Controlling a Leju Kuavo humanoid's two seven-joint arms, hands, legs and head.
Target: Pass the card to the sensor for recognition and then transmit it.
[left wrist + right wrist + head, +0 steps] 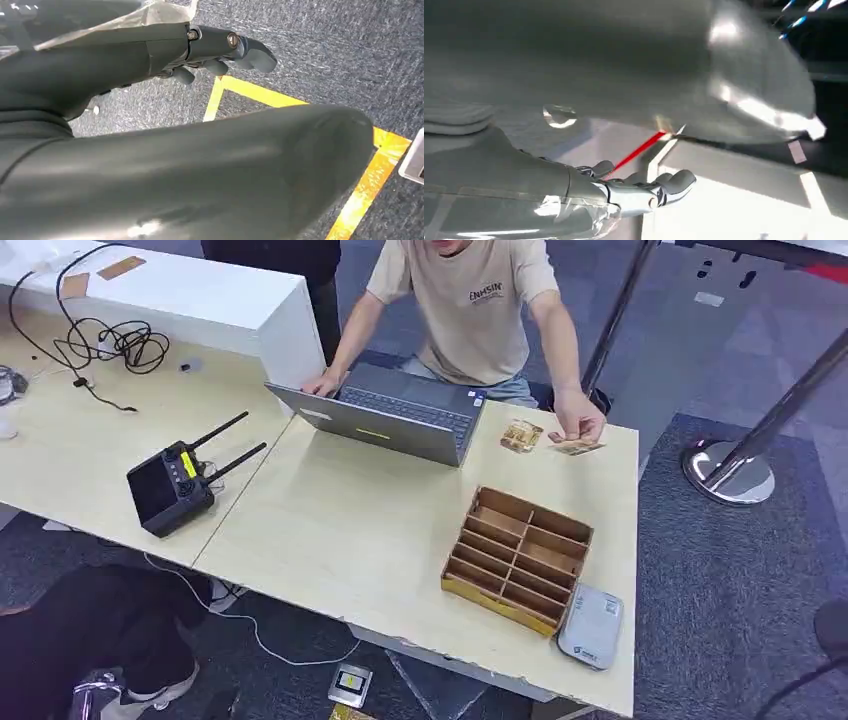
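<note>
When we looked at this moment, we judged the task as not begun on the robot's side. The card (577,447) was at the far right part of the surface (350,530), under the fingers of the person's hand (580,426), just beside a small patterned packet (521,435) and near the open laptop (395,420). We could not tell if the person was putting it down or lifting it.

The left arm hung low, away from the surface; the right hand was raised well above the surface's height. The left robot hand (220,52) was above the grey carpet and a yellow floor line (260,95); its fingers were open and stretched forward and it held nothing. The right robot hand (644,190) also held nothing, with its fingers stretched forward and a little apart.

The grey device (591,626) at the near right corner, touching the wooden divider tray (518,558), was probably the sensor, but we could not be sure.

So everything was left, in our view: to take the card, to bring it to the sensor, and then to hand it on.
</note>
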